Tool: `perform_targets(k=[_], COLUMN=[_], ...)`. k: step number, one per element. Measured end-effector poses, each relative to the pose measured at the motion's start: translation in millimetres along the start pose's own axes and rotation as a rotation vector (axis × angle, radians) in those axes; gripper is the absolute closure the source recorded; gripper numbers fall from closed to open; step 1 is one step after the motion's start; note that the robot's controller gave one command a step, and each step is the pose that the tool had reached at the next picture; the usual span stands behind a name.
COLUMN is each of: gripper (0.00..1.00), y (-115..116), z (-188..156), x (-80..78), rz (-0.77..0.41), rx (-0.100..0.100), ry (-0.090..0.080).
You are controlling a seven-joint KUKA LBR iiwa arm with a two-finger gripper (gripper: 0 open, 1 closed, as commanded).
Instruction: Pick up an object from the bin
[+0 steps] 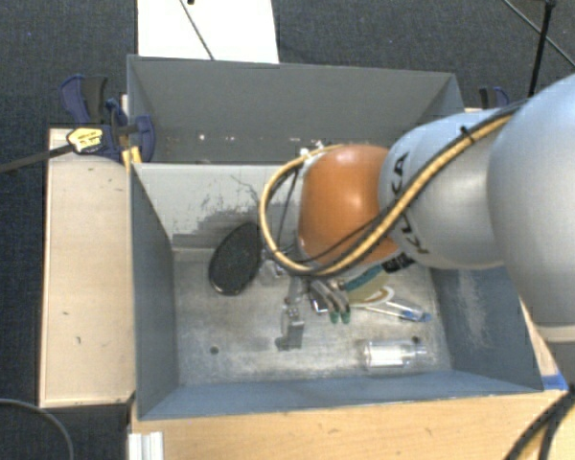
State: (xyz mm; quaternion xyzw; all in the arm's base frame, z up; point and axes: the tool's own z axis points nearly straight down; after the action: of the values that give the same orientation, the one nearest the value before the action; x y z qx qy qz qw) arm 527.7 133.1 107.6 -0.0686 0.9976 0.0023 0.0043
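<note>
Pincer [289, 333], open or closed impossible to tell, hangs over bare bin floor [216, 357] mid-frame; closing here would likely miss the black oval object [235, 259] up-left.

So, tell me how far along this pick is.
Nothing is done yet: the black oval object, the clear vial and the pen-like sticks all lie on the bin floor. In hand: the pincer hangs low mid-bin, between oval and vial, with nothing visibly held. Left: grasping one thing and lifting it out.
</note>
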Motion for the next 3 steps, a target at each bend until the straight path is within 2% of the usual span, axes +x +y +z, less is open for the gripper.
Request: perform_targets(k=[1, 2, 3], gripper=[0.00, 0.00, 1.00], y=[24.3, 43.9, 42.8], z=[38.7, 37.5, 38.3], x=[-64.5, -62.2, -61.8], rz=[0.372, 0.184, 0.185], rx=[0.004, 0.003, 0.005], ry=[0.005, 0.005, 0.006])
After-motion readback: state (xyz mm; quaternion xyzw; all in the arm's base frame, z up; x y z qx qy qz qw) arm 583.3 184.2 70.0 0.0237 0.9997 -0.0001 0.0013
